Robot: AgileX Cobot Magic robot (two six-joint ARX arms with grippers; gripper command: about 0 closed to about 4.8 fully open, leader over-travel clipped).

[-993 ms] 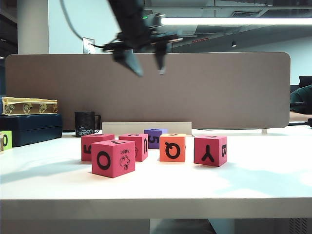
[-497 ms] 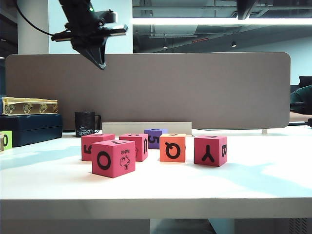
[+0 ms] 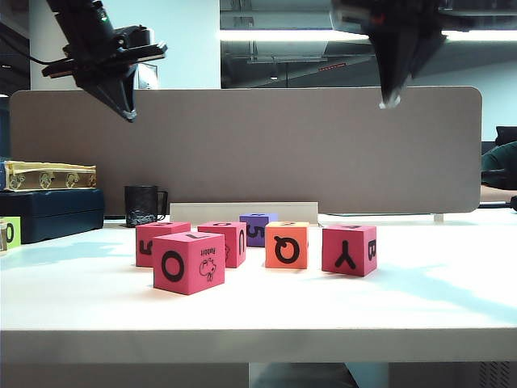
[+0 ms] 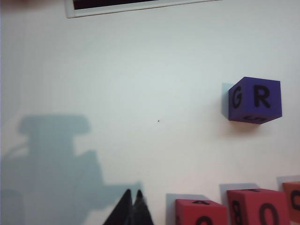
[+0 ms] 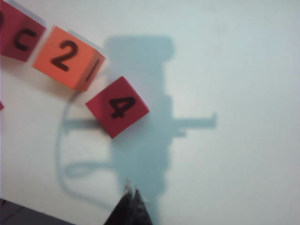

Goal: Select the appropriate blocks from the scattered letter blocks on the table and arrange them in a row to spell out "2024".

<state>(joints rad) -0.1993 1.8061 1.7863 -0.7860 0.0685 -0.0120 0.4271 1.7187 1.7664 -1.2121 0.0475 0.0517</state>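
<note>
left claw (image 3: 123,109) – pinched closed, aloft | right claw (image 3: 390,99) – closed, aloft, empty

My two arms are matte black. The left pincer (image 3: 123,105) ends in dark, tapered wedge fingers below a flat black bracket, with a small green light on the housing and a black cable trailing off. My right pincer (image 3: 390,95) is equally black, pale-tipped.

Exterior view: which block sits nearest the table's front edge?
The pinkish-red block with the bold O; the other five sit in a loose row behind it.
</note>
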